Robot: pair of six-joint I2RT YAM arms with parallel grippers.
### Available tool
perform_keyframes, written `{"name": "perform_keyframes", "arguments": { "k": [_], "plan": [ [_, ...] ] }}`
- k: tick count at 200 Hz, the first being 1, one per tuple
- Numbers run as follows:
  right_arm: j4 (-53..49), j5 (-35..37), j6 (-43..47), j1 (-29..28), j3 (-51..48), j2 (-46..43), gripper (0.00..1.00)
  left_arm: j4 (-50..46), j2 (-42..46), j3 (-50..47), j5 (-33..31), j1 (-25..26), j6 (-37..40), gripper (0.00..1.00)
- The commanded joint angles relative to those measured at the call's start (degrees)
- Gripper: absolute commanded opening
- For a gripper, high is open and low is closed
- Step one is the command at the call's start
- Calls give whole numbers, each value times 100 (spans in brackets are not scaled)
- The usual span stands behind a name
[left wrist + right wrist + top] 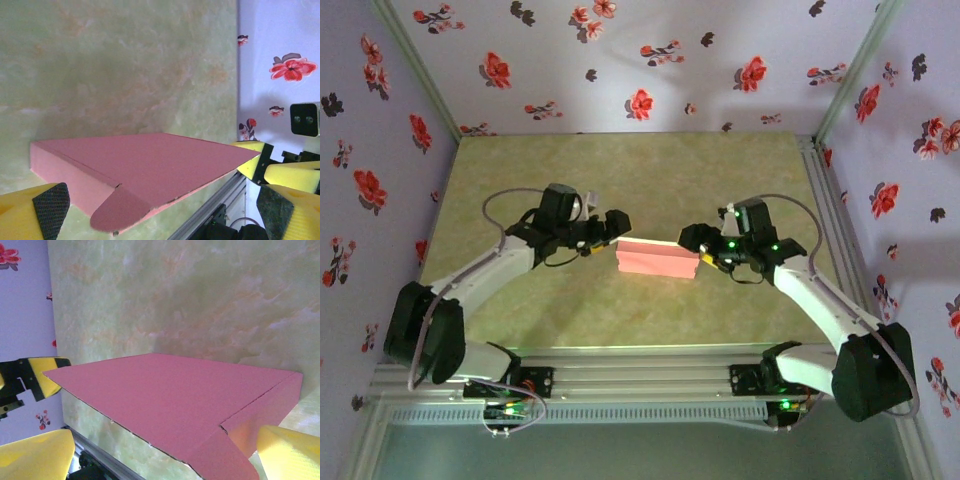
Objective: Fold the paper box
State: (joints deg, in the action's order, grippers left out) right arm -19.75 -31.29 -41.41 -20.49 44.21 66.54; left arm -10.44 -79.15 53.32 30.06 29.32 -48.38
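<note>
The paper box stands upright, its top flaps open, near the middle of the worktop. The left jaws stand spread wide at its left end, the right jaws spread wide at its right end, neither pinching it.

The table has a mottled yellow-green top, rather like marble. Near its middle stands the paper box, upright with its salmon pink faces to the sides (long side running left to right), a rounded tab showing at one end.
</note>
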Motion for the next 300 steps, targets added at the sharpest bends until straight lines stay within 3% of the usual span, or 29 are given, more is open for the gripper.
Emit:
{"name": "perform_keyframes", "arguments": {
  "k": [1, 23, 67, 90, 108, 125, 174, 231, 300],
  "plan": [
    [-297, 109, 328, 36, 191, -78, 95, -621, 264, 302, -157, -59, 584, 100],
    [-723, 325, 698, 36, 335, -192, 95, -1127, 442, 413, -385, -75, 1122, 100],
    [-2144, 1103, 2023, 34, 834, -600, 89, -2400, 796, 791, -761, -84, 2984, 93],
    [-2515, 1230, 2535, 32, 1042, -751, 79, -2751, 788, 980, -742, -84, 3627, 83],
    [-2686, 1576, 2800, -104, 1221, -629, 65, -2842, 662, 1127, -707, -80, 3950, 74],
    [-2802, 1920, 2963, -339, 1381, -436, 62, -2969, 418, 1340, -553, -82, 4227, 65],
    [-2755, 2648, 3224, -803, 1587, -105, 48, -3147, -228, 1746, -410, -84, 4624, 49],
    [-2564, 2689, 3279, -922, 1684, 173, 44, -3139, -587, 1951, -395, -84, 4838, 36],
    [-2411, 2584, 3279, -990, 1824, 522, 33, -3258, -851, 2059, -252, -49, 4822, 29]
  ]
}}
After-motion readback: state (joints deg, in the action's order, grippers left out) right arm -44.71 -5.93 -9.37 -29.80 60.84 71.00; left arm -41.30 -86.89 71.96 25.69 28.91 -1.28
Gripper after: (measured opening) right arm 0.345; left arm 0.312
